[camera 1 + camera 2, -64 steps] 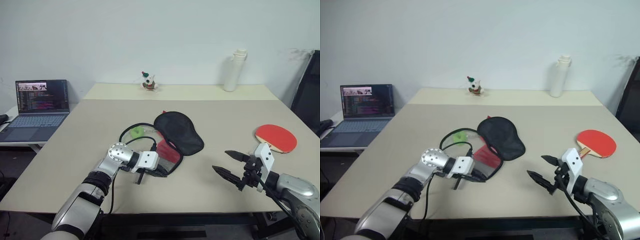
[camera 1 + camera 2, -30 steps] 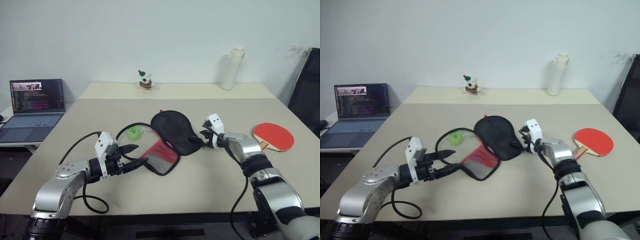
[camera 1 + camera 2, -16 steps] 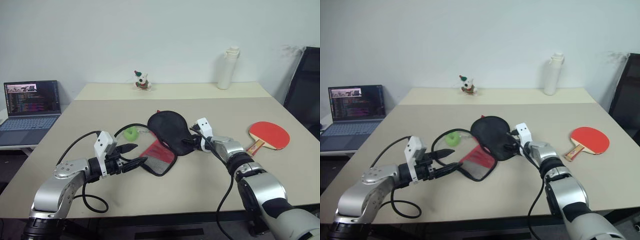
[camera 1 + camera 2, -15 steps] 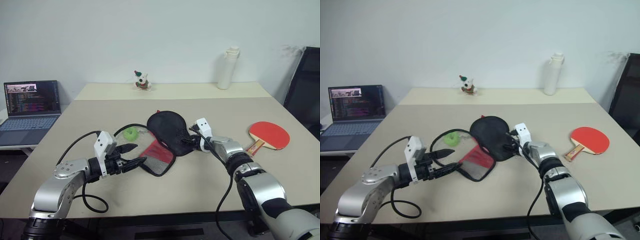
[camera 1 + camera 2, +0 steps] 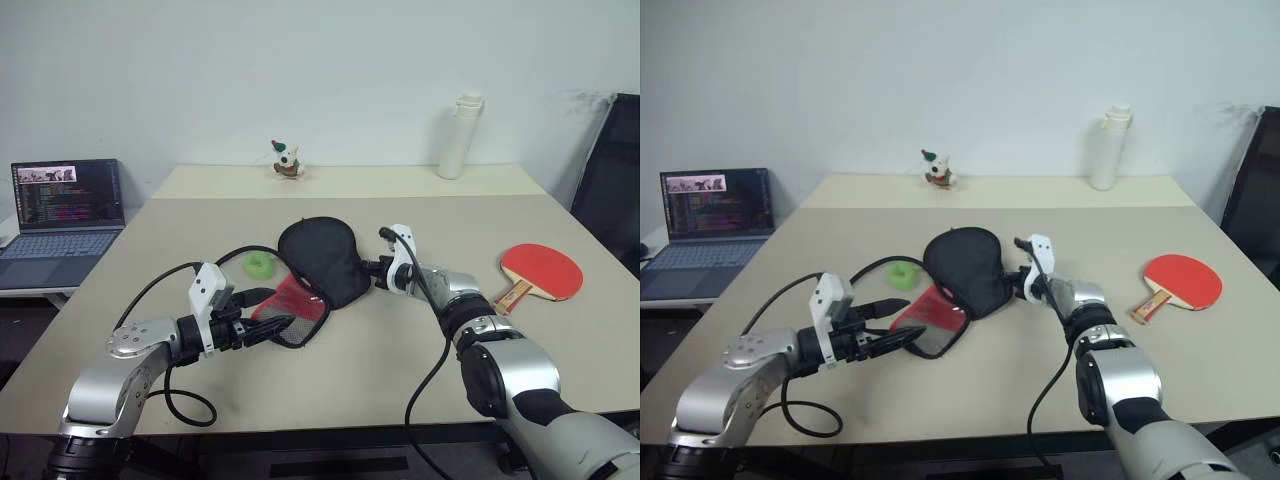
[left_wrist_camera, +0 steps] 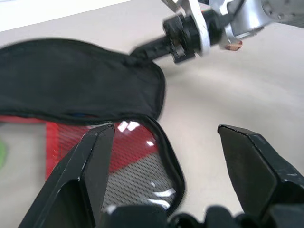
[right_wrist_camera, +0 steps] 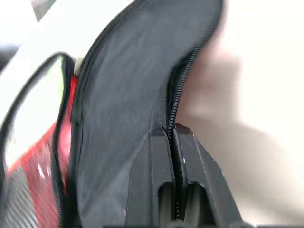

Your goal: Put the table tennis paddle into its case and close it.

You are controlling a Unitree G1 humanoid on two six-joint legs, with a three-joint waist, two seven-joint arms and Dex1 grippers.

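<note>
The case lies open mid-table, its black flap (image 5: 318, 258) partly folded over the red mesh-pocket half (image 5: 291, 306). My right gripper (image 5: 376, 275) is shut on the flap's zip edge (image 7: 178, 102), at the side toward the paddle. My left gripper (image 5: 268, 309) is open, and its fingers (image 6: 97, 145) straddle the case's narrow red end (image 6: 137, 156) without closing on it. The table tennis paddle (image 5: 542, 270) lies flat, red face up, at the table's right side, apart from both grippers.
A small green object (image 5: 259, 263) lies within the black rim of the case's mesh half. At the back stand a white bottle (image 5: 457, 136) and a small toy figure (image 5: 287, 160). An open laptop (image 5: 65, 203) sits on a side table at the left.
My right gripper has pushed the black flap leftward and just shut on its edge, so the flap now covers more of the red half. The left gripper has opened and moved up.
</note>
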